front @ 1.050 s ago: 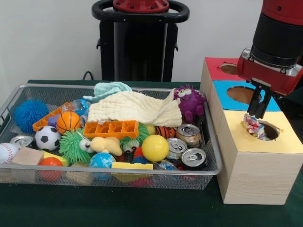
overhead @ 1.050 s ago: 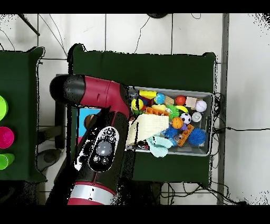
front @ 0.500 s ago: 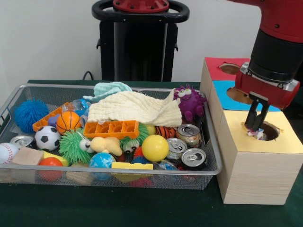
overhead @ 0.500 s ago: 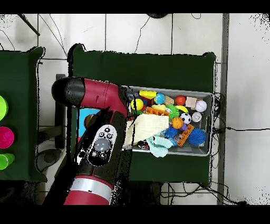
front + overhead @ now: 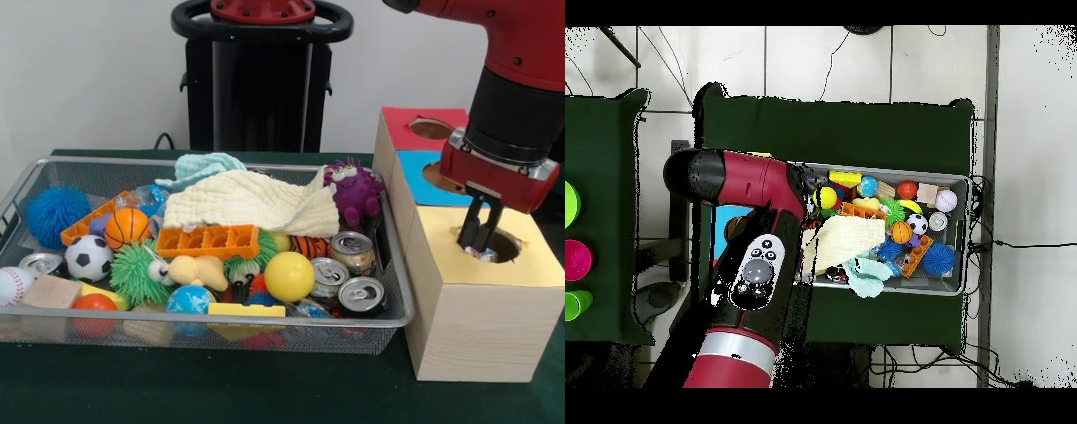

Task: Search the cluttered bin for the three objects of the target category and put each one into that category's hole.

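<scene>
Gripper: the gripper [image 5: 478, 238] hangs from the red and black arm [image 5: 516, 97] with its fingertips dipped into the round hole [image 5: 494, 245] in the yellow top of the wooden box [image 5: 481, 300]. The two fingers sit narrow, close together.
Held item: a small crumpled, multicoloured scrap [image 5: 485, 254] shows just below the fingertips inside the hole. Whether the fingers grip it or have let go cannot be told.
Other holes: a blue section [image 5: 419, 177] and a red section [image 5: 406, 124] lie behind the yellow one, each with its own hole.
Bin: the wire mesh bin [image 5: 212, 322] sits beside the box, full of balls, four drink cans [image 5: 351, 274], a cream cloth [image 5: 252, 203], an orange tray [image 5: 207, 240] and a purple plush toy [image 5: 355, 193].
Overhead view: the arm covers the box, so the hole and the fingers are hidden there.
Risk, snagging: if the scrap clings to a finger, lifting could likely pull it back out.
Risk, rim contact: the fingers stand near the hole's edge; a sideways move before rising could knock the box.
Risk, next search: similar wrappers may lie buried under the cloth, and digging could spill light balls over the low bin wall.
</scene>
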Robot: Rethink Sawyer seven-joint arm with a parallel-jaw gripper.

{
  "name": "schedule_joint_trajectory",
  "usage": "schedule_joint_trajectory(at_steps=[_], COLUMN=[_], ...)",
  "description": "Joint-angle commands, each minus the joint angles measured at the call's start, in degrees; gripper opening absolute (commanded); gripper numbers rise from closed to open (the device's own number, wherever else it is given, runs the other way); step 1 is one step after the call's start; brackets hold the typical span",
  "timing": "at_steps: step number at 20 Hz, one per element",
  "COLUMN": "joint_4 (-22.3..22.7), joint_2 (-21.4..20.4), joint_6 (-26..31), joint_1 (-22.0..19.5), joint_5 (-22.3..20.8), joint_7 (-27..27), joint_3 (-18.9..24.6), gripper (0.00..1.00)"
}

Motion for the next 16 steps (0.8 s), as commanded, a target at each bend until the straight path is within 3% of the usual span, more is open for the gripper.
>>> schedule_joint_trajectory(at_steps=[1,7,16], joint_4=[4.93,4.90,6.09], joint_2=[4.72,5.24,7.87], joint_6=[1.65,4.92,-1.04], joint_1=[-2.42,-3.11,-2.48], joint_5=[0.31,-0.59,-0.81], joint_7=[7.14,4.92,5.85], joint_3=[7.77,9.03,9.98], gripper=[0.00,0.00,0.00])
